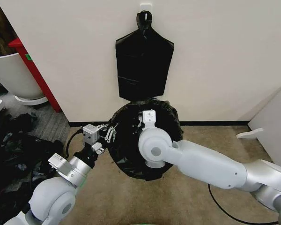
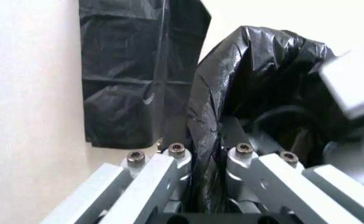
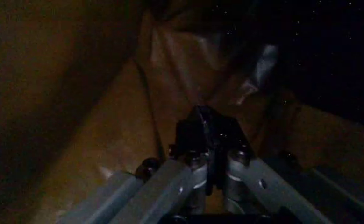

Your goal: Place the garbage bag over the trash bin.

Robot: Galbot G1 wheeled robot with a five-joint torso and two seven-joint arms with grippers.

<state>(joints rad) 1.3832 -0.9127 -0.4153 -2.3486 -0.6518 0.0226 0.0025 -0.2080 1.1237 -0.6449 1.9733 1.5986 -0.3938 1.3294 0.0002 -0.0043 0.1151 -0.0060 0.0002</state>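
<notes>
The glossy black garbage bag (image 1: 131, 150) stands open-mouthed by the wall; the trash bin is hidden under it. My left gripper (image 1: 110, 132) is at the bag's left edge. In the left wrist view its fingers (image 2: 164, 169) are closed on a wrinkled fold of the bag (image 2: 256, 79). My right arm reaches over the bag, its wrist (image 1: 148, 117) dipping into the bag's mouth. Inside, in the dark, my right gripper (image 3: 208, 133) is shut, and creases of film (image 3: 188, 79) run up from its tips.
A flat black bag bundle (image 1: 143, 65) hangs on the wall just behind. At the far left stand a big white tub (image 1: 11, 75) and a red post (image 1: 35, 70), with a heap of black bags (image 1: 14, 145) below them. A white panel (image 1: 274, 126) stands at the right.
</notes>
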